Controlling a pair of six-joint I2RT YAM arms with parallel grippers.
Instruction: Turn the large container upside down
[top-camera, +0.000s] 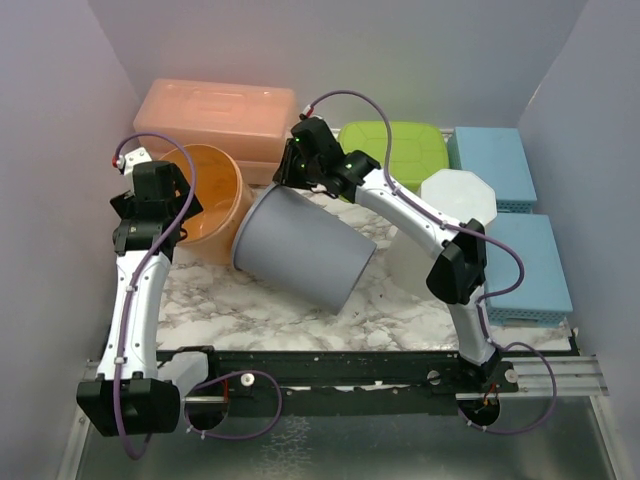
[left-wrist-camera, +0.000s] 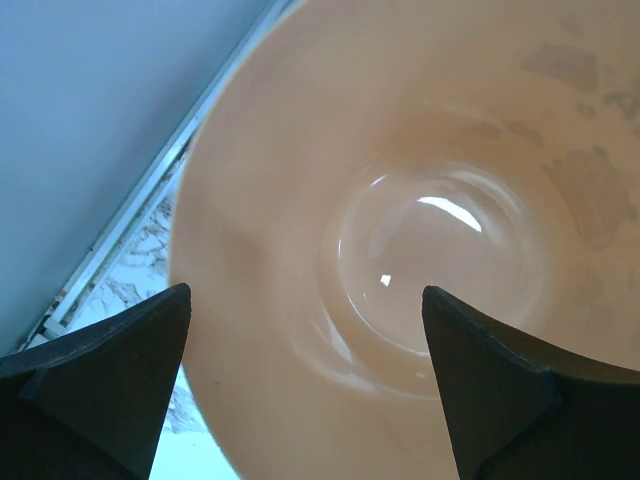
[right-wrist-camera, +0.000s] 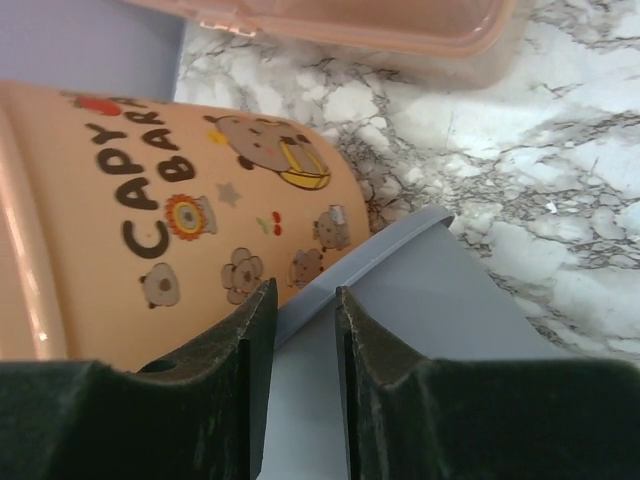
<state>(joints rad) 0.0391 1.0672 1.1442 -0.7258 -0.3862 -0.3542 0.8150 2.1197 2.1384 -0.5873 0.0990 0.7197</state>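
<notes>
Right jaws slightly open at grey container (right-wrist-camera: 430, 310) by "CAPY BAR…" cup (right-wrist-camera: 90, 170); left jaws wide, empty.

Top external: high behind arm bases (top-camera: 130, 405), looking down over whole marble table (top-camera: 260, 310). Left wrist: very close, facing into orange cup (left-wrist-camera: 400, 200). Right wrist: close above gray container (right-wrist-camera: 430, 300) rim, facing tabletop. All three share cup.
</notes>
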